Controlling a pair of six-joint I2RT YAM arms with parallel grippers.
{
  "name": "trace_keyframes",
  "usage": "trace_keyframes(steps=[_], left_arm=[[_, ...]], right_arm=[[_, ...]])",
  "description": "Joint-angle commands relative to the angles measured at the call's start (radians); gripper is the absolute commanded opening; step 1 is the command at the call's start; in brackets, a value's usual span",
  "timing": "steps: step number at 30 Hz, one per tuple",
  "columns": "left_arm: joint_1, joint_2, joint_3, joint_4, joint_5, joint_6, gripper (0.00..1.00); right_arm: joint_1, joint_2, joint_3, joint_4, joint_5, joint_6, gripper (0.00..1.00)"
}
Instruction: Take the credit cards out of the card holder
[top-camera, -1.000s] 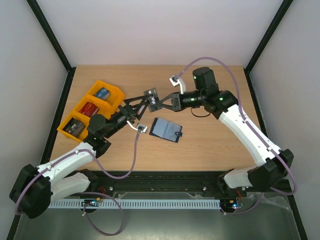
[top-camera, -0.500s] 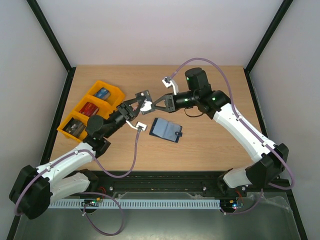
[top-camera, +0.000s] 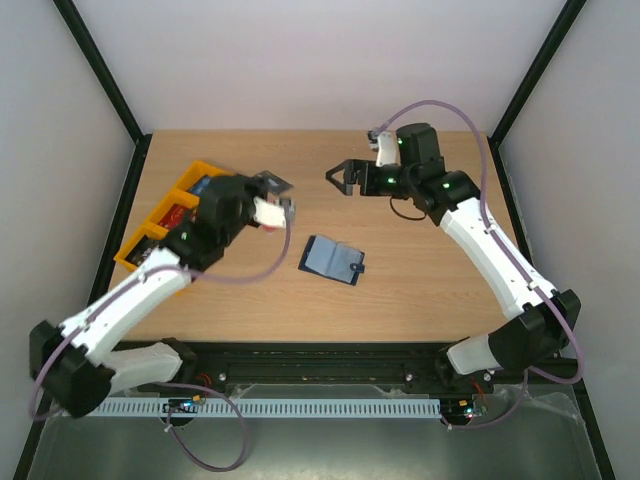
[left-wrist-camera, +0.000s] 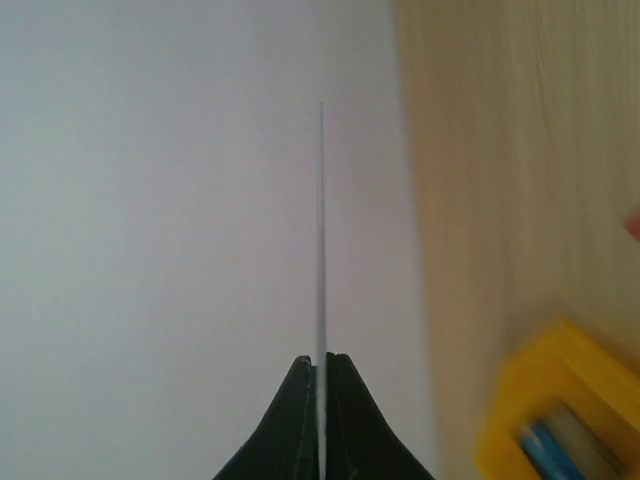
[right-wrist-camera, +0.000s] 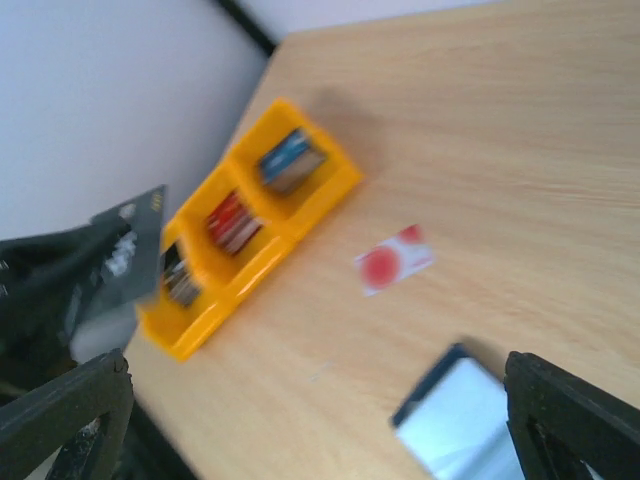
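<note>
The card holder (top-camera: 333, 260) lies open on the table, light blue inside, and shows again in the right wrist view (right-wrist-camera: 460, 415). My left gripper (top-camera: 264, 187) is shut on the dark grey credit card (top-camera: 272, 182), lifted beside the orange tray. The left wrist view shows that card edge-on (left-wrist-camera: 320, 220) between the closed jaws of the left gripper (left-wrist-camera: 320, 358). The white credit card with a red mark (right-wrist-camera: 395, 260) lies flat between tray and holder. My right gripper (top-camera: 341, 180) is open and holds nothing, up and right of the holder; its wrist view (right-wrist-camera: 315, 385) looks down on the table.
The orange three-compartment tray (top-camera: 140, 252) with small items sits at the left edge, also seen from the right wrist (right-wrist-camera: 250, 275) and left wrist (left-wrist-camera: 545, 385). Black frame posts border the table on both sides.
The right gripper has let go of the dark card, opened wide and drawn back to the right. The left gripper has shut on that card and carried it left, toward the tray.
</note>
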Motion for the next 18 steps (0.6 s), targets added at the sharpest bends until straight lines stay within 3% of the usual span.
trace_keyframes(steps=[1, 5, 10, 13, 18], left_arm=[[0.162, 0.279, 0.28, -0.787, -0.303, -0.479, 0.02], [0.425, 0.502, 0.466, -1.12, -0.344, -0.743, 0.02], [0.689, 0.616, 0.556, -1.259, -0.345, -0.909, 0.02], [0.751, 0.629, 0.53, -1.242, -0.374, -0.972, 0.02], [0.756, 0.661, 0.504, -1.186, -0.343, -1.103, 0.02]], right_arm=[[-0.049, -0.011, -0.016, -0.048, 0.178, 0.009, 0.99], [-0.059, 0.019, 0.017, -0.102, 0.207, -0.025, 0.99], [-0.062, 0.042, 0.044, -0.139, 0.207, -0.06, 0.99], [-0.065, 0.026, -0.001, -0.11, 0.208, -0.062, 0.99], [-0.068, 0.021, -0.009, -0.113, 0.178, -0.073, 0.99]])
